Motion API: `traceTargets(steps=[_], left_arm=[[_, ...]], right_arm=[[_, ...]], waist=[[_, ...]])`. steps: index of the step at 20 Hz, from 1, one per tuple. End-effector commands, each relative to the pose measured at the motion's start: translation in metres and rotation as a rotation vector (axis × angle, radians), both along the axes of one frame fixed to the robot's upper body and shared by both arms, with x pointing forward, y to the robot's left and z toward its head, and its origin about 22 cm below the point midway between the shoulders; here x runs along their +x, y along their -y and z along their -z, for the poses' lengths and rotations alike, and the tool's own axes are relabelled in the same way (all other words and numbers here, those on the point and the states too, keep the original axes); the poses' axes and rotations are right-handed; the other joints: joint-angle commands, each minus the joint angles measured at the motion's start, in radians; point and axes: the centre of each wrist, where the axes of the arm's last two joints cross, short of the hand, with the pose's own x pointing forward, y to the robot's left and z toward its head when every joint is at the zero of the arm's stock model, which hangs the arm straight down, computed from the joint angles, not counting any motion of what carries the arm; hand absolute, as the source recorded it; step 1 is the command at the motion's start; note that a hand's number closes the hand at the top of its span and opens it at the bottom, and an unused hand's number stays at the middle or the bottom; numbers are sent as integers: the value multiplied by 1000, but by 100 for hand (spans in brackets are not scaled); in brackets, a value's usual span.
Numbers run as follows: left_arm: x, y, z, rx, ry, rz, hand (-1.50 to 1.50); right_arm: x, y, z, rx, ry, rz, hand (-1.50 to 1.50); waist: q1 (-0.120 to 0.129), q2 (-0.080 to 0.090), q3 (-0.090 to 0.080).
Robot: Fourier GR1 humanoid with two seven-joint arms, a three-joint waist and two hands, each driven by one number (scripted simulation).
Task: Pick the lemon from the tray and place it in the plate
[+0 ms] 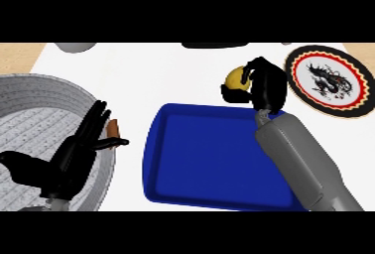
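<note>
Head view: right hand [262, 84] curls round lemon [236, 78] between blue tray [212, 158] and plate [330, 82].

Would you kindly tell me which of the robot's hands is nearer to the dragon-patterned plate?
The right hand. It is curled round the lemon just left of the plate, above the blue tray. The left hand rests open far off, over the grey basin's rim.

Glossy blue tray [183, 163], glossy patterned plate [351, 101], ribbed grey basin [44, 89]
</note>
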Motion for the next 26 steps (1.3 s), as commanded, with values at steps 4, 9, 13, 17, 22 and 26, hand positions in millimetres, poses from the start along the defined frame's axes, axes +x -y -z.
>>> traceTargets(steps=[4,9,13,17,22,26], left_arm=[[-12,-21,52,80,-265,-100,0],[-7,-11,62,103,-261,-72,0],[-6,-8,55,80,-258,-68,0],[-16,-10,59,69,-259,-57,0],[-5,-8,53,81,-245,-45,0],[-16,1,62,77,-249,-22,0]], right_arm=[[9,16,2,164,155,312,150],[16,34,-12,265,275,379,150],[16,77,2,184,295,465,150],[17,132,-3,122,371,590,150],[16,176,-6,102,390,658,150],[13,203,-6,84,398,687,150]], waist=[[5,18,-30],[3,28,-28],[16,27,-27],[26,29,-27],[39,37,-24],[59,42,-22]])
